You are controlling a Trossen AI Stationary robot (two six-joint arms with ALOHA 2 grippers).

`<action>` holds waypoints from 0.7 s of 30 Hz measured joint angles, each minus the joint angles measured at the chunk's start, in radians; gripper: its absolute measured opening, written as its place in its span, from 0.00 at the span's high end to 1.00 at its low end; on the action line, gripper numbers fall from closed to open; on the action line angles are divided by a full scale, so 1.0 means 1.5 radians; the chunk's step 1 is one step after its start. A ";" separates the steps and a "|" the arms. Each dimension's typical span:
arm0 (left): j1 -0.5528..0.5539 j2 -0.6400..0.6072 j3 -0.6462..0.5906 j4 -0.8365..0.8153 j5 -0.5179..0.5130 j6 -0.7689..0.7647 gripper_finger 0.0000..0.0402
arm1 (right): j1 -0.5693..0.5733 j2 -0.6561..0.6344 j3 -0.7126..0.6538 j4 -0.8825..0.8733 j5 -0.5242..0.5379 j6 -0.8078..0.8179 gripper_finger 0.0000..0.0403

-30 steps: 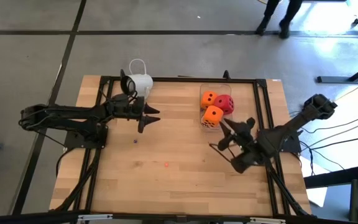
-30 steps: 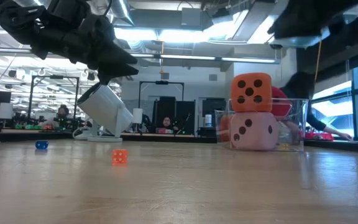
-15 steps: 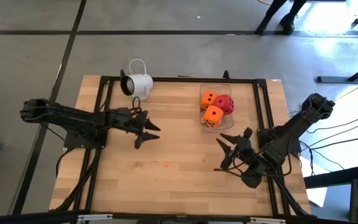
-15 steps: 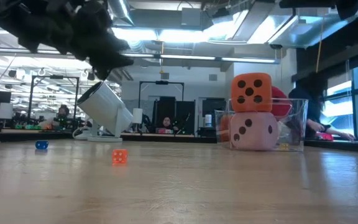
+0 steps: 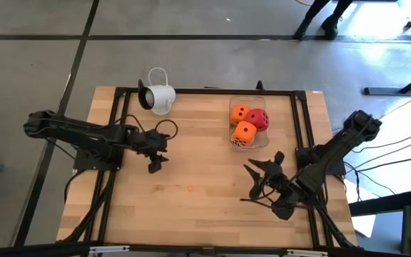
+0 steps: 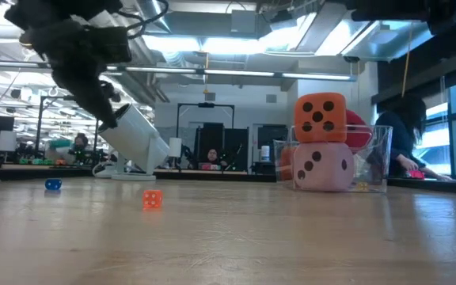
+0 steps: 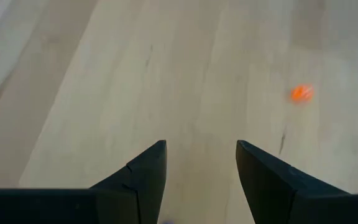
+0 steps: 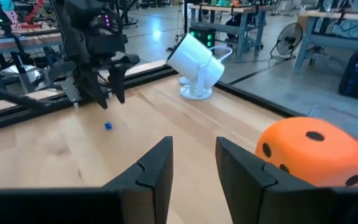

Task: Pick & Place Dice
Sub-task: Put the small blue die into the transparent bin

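Note:
Large dice sit in a clear box (image 5: 261, 140) at the table's far right: an orange die (image 6: 320, 118) stacked on a pale pink one (image 6: 323, 168), a second orange die (image 5: 240, 113) and a red one (image 5: 260, 119). My left gripper (image 5: 154, 165) hangs open at centre left, pointing steeply down above a tiny blue die (image 8: 108, 126). A tiny orange die (image 5: 190, 189) lies on the bare wood ahead of it. My right gripper (image 5: 254, 182) stands open near the box, on its near side, with nothing between its fingers.
A white camera (image 5: 157, 97) on a stand is at the far left corner of the table. Black rails (image 5: 205, 91) frame the tabletop. A person (image 6: 402, 134) is beyond the table's far side. Bare wood (image 5: 205, 214) lies between the two grippers.
My left gripper has swung toward the table's near edge and tipped from nearly level to pointing steeply down. My right gripper has drawn back from the clear box toward the near edge. The dice have not moved.

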 joint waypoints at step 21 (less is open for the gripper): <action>-0.124 0.009 0.009 -0.142 -0.145 -0.002 0.54 | 0.000 0.016 0.000 0.000 -0.039 0.027 0.70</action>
